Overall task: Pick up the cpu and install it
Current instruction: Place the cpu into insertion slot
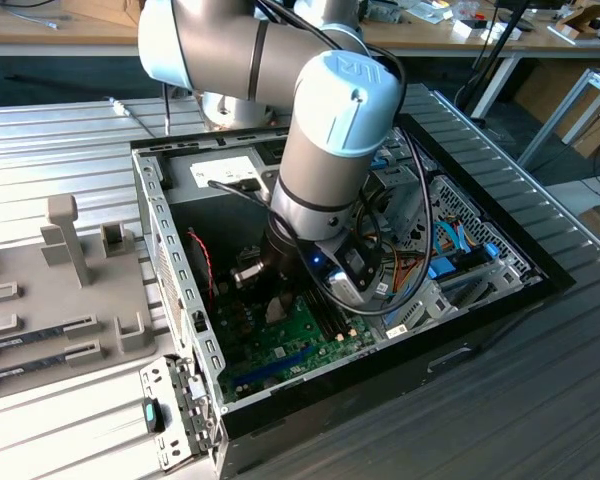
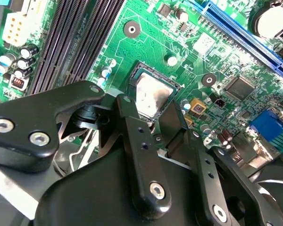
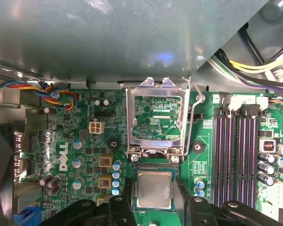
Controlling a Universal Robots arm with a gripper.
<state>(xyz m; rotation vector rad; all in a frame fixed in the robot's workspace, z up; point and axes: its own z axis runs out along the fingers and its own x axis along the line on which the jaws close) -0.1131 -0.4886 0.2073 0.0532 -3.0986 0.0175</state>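
The cpu (image 3: 154,189) is a flat silver square with a thin green rim, lying level in the motherboard's socket (image 2: 178,86). My gripper (image 3: 154,197) is down inside the open computer case (image 1: 170,250). Its two black fingers (image 2: 132,117) stand against opposite edges of the cpu (image 2: 152,95), not yet shut on it. Just beyond the socket, the metal retention frame (image 3: 153,89) is flipped up and open, with its wire lever (image 3: 192,117) raised beside it. In the exterior view the arm's wrist (image 1: 325,180) reaches down over the green motherboard (image 1: 300,335).
Black memory slots (image 3: 236,150) run beside the socket, and a blue slot (image 2: 245,37) lies on the other side. Coloured cables (image 3: 52,92) and the case wall (image 3: 108,37) are close. At the exterior view's left, a grey tray (image 1: 50,300) holds memory sticks (image 1: 40,335).
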